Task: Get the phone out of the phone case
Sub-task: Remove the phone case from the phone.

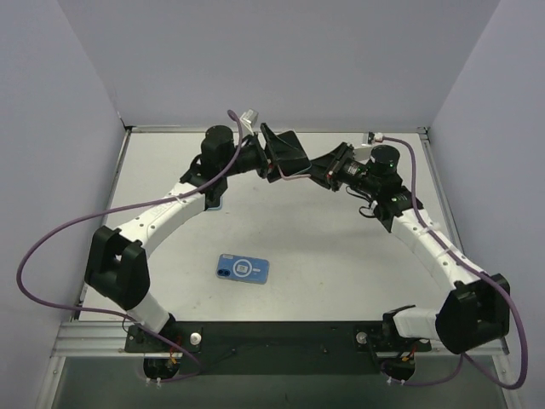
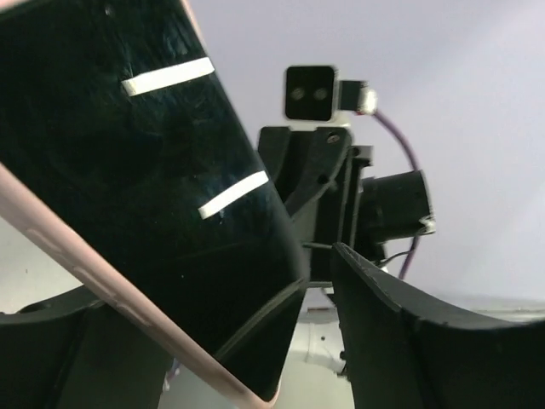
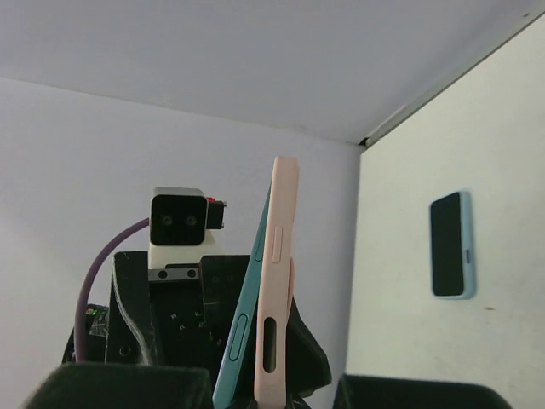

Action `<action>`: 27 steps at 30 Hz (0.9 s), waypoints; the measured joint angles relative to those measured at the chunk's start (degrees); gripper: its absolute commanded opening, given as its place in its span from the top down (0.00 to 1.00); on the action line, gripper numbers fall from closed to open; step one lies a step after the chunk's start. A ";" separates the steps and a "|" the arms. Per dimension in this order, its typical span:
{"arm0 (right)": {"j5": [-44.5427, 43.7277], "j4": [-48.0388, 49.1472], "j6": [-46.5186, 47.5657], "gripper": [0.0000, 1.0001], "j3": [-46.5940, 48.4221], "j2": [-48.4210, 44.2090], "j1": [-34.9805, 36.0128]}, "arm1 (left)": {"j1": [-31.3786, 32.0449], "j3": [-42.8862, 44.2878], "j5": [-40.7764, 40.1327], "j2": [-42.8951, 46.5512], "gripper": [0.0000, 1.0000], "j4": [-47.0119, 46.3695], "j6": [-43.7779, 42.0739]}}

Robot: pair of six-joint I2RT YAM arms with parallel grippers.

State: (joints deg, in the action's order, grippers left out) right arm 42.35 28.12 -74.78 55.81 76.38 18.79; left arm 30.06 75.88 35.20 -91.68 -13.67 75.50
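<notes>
The phone (image 3: 241,332) has a teal edge and tilts out of the pink phone case (image 3: 277,256) along one long side, both standing edge-on in the right wrist view. My right gripper (image 3: 277,396) is shut on the case's lower end. In the left wrist view the phone's dark screen (image 2: 145,196) fills the left, with the case's pink rim (image 2: 102,281) below it. My left gripper (image 2: 213,315) is open around it, and its right finger (image 2: 400,341) stands apart from the phone. From above, both grippers meet at the phone (image 1: 285,149), held above the back of the table.
A second, light blue phone (image 1: 243,268) lies flat on the table between the arms, and a third phone (image 3: 451,244) lies screen up in the right wrist view. Purple cables loop beside both arms. Walls enclose the table on three sides.
</notes>
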 measured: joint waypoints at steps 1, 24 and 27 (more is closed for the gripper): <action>-1.29 -4.04 2.47 1.00 0.00 -1.92 -0.44 | 0.61 -0.33 0.98 -0.52 0.22 0.13 -0.15; -40.44 -45.94 37.86 1.00 0.02 -4.79 5.09 | -2.05 -9.25 6.49 -0.35 0.20 0.72 -4.17; -44.65 -46.12 40.98 1.00 -0.02 -1.18 10.62 | -3.06 -10.45 6.45 0.61 0.20 0.70 -4.26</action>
State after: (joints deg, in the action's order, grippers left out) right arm -2.31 -18.00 -33.80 55.79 75.20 29.41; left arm 27.00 65.43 41.65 -91.07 -12.97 71.24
